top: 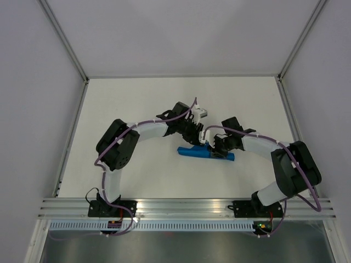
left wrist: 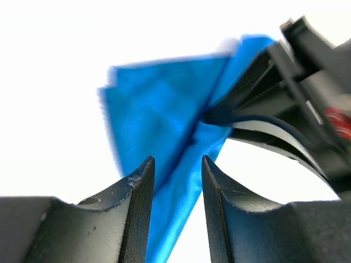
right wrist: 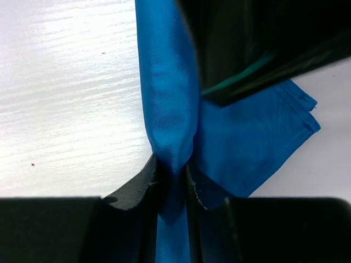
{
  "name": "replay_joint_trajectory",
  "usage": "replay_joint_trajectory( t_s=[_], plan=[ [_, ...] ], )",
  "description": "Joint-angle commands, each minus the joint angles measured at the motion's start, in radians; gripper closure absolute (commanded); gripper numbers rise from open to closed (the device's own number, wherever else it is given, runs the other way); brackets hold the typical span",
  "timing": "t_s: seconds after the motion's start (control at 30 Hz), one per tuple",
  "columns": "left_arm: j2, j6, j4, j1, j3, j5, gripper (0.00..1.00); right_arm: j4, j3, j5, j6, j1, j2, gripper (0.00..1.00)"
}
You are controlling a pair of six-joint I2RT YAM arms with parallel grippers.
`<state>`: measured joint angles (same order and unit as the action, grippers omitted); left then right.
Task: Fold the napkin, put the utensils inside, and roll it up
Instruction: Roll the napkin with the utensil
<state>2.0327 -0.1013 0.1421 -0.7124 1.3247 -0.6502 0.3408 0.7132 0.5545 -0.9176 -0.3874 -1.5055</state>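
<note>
The blue napkin (top: 192, 152) lies as a narrow bundled strip on the white table, between the two grippers. My right gripper (right wrist: 171, 164) is shut on a rolled fold of the napkin (right wrist: 164, 82), at its right part in the top view (top: 218, 150). My left gripper (left wrist: 177, 160) is open, and the napkin (left wrist: 153, 104) runs down between its spread fingers without being pinched. It hovers over the strip's middle (top: 202, 139). The knife is hidden in all views.
The white table (top: 137, 109) is walled by grey panels with metal rails at the left, back and right. The arm bases sit on the rail at the near edge (top: 186, 207). The left gripper's dark body (right wrist: 263, 49) hangs just beyond the right fingers.
</note>
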Motion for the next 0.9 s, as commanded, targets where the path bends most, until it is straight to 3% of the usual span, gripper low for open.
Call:
replay_joint_trajectory(
  t_s=[0.0, 0.23, 0.37, 0.47, 0.63, 0.87],
  plan=[
    [-0.164, -0.072, -0.183, 0.017, -0.056, 0.191, 0.55, 0.193, 0.077, 0.099, -0.098, 0.057, -0.137, 0.87],
    [-0.333, 0.015, -0.389, 0.004, -0.272, 0.403, 0.53, 0.461, 0.313, 0.18, -0.182, 0.111, -0.392, 0.87],
    [-0.411, 0.184, -0.473, -0.122, -0.409, 0.642, 0.48, 0.613, 0.44, 0.203, -0.237, 0.125, -0.511, 0.86],
    [-0.407, 0.288, -0.499, -0.206, -0.439, 0.731, 0.47, 0.659, 0.495, 0.209, -0.241, 0.133, -0.581, 0.86],
    [-0.348, 0.429, -0.529, -0.324, -0.444, 0.794, 0.45, 0.708, 0.561, 0.209, -0.234, 0.139, -0.665, 0.86],
    [-0.244, 0.538, -0.484, -0.406, -0.395, 0.784, 0.44, 0.759, 0.629, 0.217, -0.228, 0.148, -0.726, 0.85]
  ],
)
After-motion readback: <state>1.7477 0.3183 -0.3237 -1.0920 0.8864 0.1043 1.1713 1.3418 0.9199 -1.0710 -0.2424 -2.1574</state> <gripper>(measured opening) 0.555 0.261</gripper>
